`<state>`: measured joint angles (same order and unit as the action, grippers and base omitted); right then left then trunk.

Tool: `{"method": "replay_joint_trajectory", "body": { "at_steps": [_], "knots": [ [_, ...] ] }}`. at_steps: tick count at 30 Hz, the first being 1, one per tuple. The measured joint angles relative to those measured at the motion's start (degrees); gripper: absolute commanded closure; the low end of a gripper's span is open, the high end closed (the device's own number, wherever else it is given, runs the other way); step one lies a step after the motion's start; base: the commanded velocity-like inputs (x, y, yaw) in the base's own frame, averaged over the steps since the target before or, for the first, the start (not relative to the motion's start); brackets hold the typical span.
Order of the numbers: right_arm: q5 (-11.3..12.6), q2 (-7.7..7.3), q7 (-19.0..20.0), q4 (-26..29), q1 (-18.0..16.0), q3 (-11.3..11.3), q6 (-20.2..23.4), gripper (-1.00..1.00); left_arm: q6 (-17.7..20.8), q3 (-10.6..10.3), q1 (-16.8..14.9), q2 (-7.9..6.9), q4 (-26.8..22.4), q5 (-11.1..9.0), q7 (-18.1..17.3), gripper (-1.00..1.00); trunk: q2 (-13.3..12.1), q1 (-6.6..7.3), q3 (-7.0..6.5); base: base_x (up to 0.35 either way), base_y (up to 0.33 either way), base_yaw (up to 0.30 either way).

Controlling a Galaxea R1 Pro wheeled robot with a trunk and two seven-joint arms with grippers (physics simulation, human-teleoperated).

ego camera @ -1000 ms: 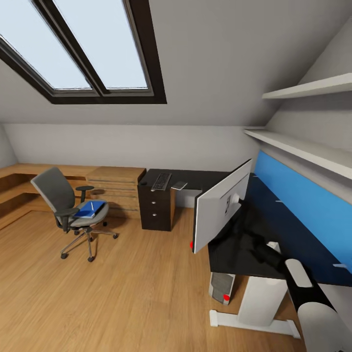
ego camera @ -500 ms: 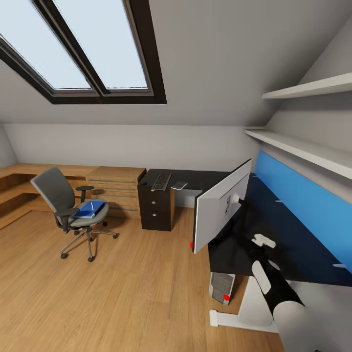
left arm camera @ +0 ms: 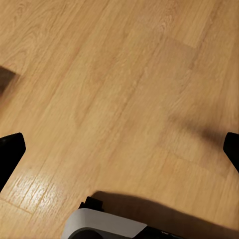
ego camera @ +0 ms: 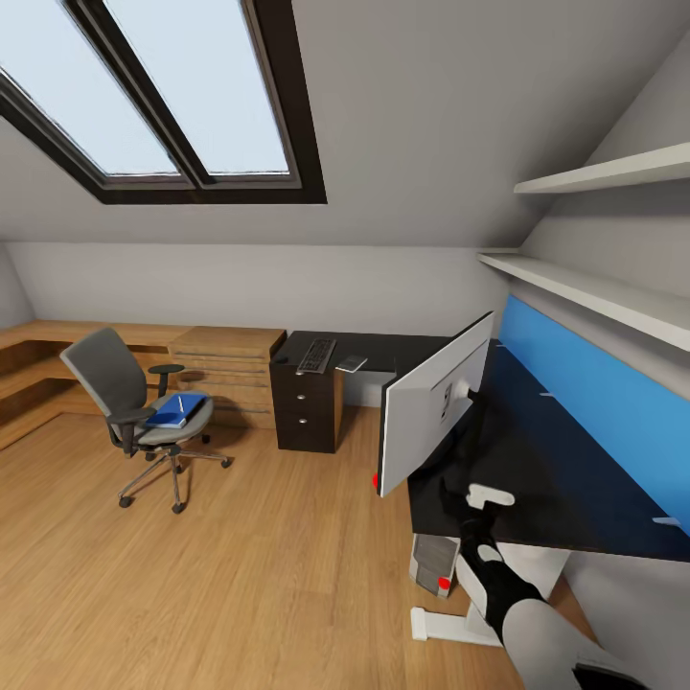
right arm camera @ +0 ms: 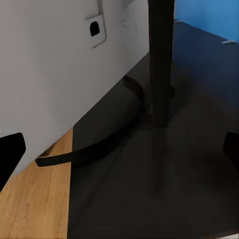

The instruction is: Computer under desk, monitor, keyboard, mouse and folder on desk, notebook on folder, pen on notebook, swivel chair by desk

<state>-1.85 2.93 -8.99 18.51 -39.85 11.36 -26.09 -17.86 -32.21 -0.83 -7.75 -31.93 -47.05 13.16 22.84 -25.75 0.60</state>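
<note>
monitor (ego camera: 436, 407) set edge-on across the desk (ego camera: 537, 479), grey back shown, screen hidden | right gripper (right arm camera: 119, 149) spread wide behind it | left gripper (left arm camera: 119, 149) likewise released

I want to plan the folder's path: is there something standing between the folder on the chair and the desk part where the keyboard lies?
Nothing visible blocks it. The folder lies on the swivel chair; bare wooden floor separates it from the desk end holding the keyboard. The light wooden cabinets stand beside that end, not across the path.
</note>
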Motion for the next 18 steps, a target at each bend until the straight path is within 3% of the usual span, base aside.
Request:
{"method": "replay_joint_trajectory", "body": {
  "at_steps": [6, 10, 13, 15, 18],
  "knots": [
    [-0.31, -0.13, -0.26, -1.97, -0.34, -0.04, 1.27, -1.00, 0.01, 0.00, 0.00, 0.00, 0.00, 0.00, 0.00, -1.00, 0.00, 0.00, 0.00, 0.000, 0.000, 0.000],
    [-0.37, -1.03, -1.35, -2.81, -2.54, -0.15, 10.94, -1.00, 0.02, 0.07, 0.03, -0.06, 0.26, -0.02, 0.13, -1.00, 0.00, 0.00, 0.00, 0.000, 0.000, 0.000],
    [-0.38, -1.19, -1.56, -2.77, -2.88, -0.15, 12.98, -1.00, 0.07, 0.44, 0.04, -0.42, 0.26, -0.06, 0.22, -1.00, 0.00, 0.00, 0.00, 0.000, 0.000, 0.000],
    [-0.30, -1.11, -1.83, -2.79, -3.10, -0.10, 14.20, -1.00, 3.10, 1.35, -3.56, -1.25, -0.44, 0.02, 0.06, -1.00, -0.01, -0.01, -0.01, 0.000, 0.000, 0.000],
    [-0.11, -1.03, -2.05, -2.61, -3.15, -0.03, 14.57, -1.00, 15.31, 1.85, -8.29, -1.45, -3.42, 0.10, 0.06, -1.00, 0.00, 0.00, -0.01, 0.000, 0.000, 0.000]
  ]
}}
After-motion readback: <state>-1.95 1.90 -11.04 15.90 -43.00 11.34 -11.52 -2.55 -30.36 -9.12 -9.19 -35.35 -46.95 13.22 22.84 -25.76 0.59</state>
